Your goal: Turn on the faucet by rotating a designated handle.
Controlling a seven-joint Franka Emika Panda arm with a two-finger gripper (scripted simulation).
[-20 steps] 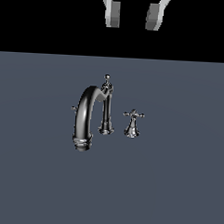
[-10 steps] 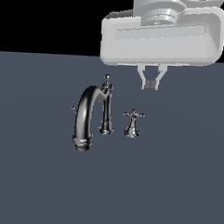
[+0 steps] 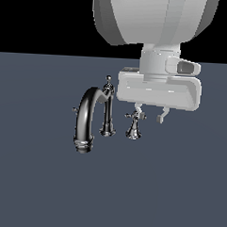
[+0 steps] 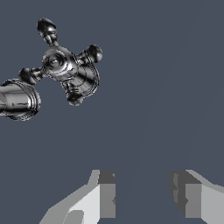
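Observation:
The faucet (image 3: pixel 89 119) is dark chrome, with a tall arched spout and a slim upright post (image 3: pixel 107 108) topped by a ball-tipped lever. The handle (image 3: pixel 134 125) is a small chrome cross knob on a flared base, to the exterior view's right of the post. My gripper (image 3: pixel 150 112) hangs open just above the floor, its one fingertip close to the handle's top and the other further to the exterior view's right. In the wrist view the handle (image 4: pixel 65 68) shows from above, apart from my open, empty gripper (image 4: pixel 142 194). The base of the post (image 4: pixel 17 99) shows beside it.
The fixtures stand on a flat dark grey-blue surface (image 3: pixel 177 185). The arm's large white body (image 3: pixel 153 23) fills the upper part of the exterior view above the handle.
The arm has come down and away from the camera, from the top edge to just above and beside the handle. The gripper has opened. The faucet and handle have not moved.

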